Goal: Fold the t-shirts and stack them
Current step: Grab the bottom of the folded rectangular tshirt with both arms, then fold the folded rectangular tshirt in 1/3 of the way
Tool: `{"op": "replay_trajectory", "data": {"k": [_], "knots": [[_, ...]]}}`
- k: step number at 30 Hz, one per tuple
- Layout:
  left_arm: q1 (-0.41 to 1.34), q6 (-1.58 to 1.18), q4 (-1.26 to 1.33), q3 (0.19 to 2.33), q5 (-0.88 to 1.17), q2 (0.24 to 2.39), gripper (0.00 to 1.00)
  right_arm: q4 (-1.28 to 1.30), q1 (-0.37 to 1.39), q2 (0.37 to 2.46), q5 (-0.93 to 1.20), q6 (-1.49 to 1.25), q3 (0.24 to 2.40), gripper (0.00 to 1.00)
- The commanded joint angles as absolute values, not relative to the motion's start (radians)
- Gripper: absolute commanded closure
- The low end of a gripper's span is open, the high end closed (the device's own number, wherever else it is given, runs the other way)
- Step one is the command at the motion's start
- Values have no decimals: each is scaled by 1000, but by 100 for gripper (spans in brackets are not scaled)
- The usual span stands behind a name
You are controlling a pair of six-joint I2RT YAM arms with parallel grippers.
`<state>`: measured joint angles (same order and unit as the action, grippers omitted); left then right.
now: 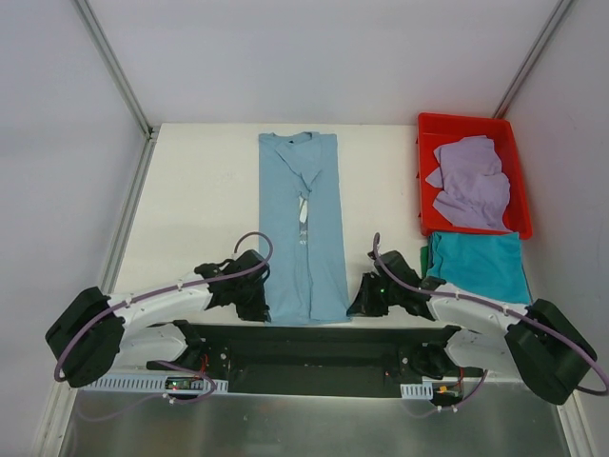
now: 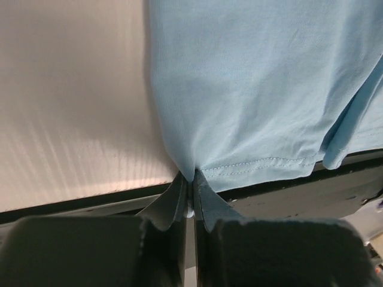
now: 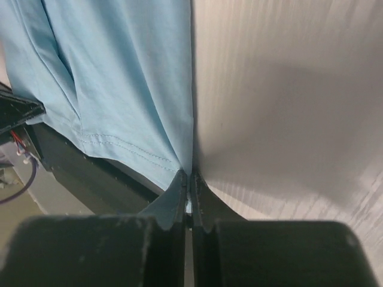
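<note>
A light blue t-shirt (image 1: 303,228) lies on the table as a long narrow strip, sides folded in, collar at the far end and hem at the near edge. My left gripper (image 1: 259,303) is shut on the hem's left corner; in the left wrist view the cloth (image 2: 257,89) is pinched between the jaws (image 2: 191,179). My right gripper (image 1: 362,303) is shut on the hem's right corner, where the fabric (image 3: 119,78) runs into the closed jaws (image 3: 190,178). A lavender t-shirt (image 1: 471,181) lies crumpled in the bin. A folded teal t-shirt (image 1: 478,265) lies at the right.
A red plastic bin (image 1: 428,129) stands at the back right of the white table (image 1: 200,190). The dark mounting rail (image 1: 324,347) runs along the near edge beneath the hem. White walls close in on both sides.
</note>
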<state>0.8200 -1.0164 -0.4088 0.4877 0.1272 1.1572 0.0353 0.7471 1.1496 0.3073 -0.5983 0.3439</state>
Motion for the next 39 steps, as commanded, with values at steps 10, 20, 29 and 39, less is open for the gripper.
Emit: {"op": "replay_trajectory", "data": {"k": [10, 20, 29, 39], "knots": [[925, -1012, -500, 405, 199, 861, 100, 235, 890, 805, 373, -584, 310, 100], [925, -994, -469, 538, -29, 805, 100, 265, 885, 866, 221, -457, 500, 100], [799, -790, -466, 739, -172, 945, 100, 279, 753, 1054, 120, -298, 759, 100], [603, -620, -330, 928, -118, 1230, 100, 224, 601, 1324, 121, -232, 985, 100]]}}
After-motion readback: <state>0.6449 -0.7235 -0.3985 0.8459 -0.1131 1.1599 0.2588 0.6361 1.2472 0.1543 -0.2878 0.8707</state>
